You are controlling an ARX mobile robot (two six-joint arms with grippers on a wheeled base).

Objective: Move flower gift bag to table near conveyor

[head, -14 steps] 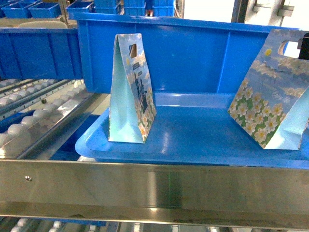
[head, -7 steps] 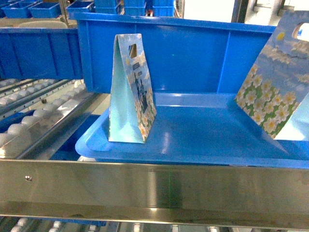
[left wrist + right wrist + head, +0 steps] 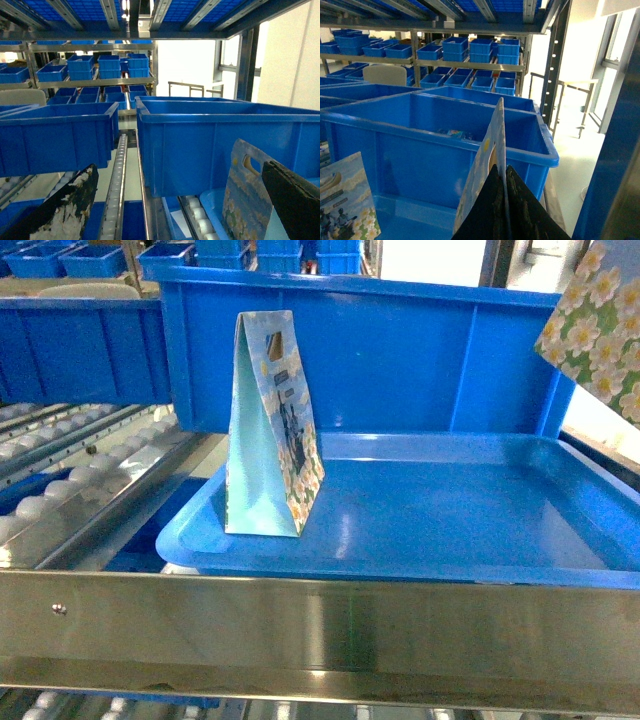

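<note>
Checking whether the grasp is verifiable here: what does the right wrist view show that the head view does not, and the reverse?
Only the right wrist view shows the right hand pinched shut on the top edge of the flower gift bag. Only the head view shows the steel rail and the conveyor rollers. Both show the lifted bag, a second bag standing on the tray, and the blue bin.

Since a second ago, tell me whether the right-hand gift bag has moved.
Yes. The right gift bag has gone up and to the right, off the blue tray; only its flowered corner shows at the head view's top right. The other bag stays put.
</note>
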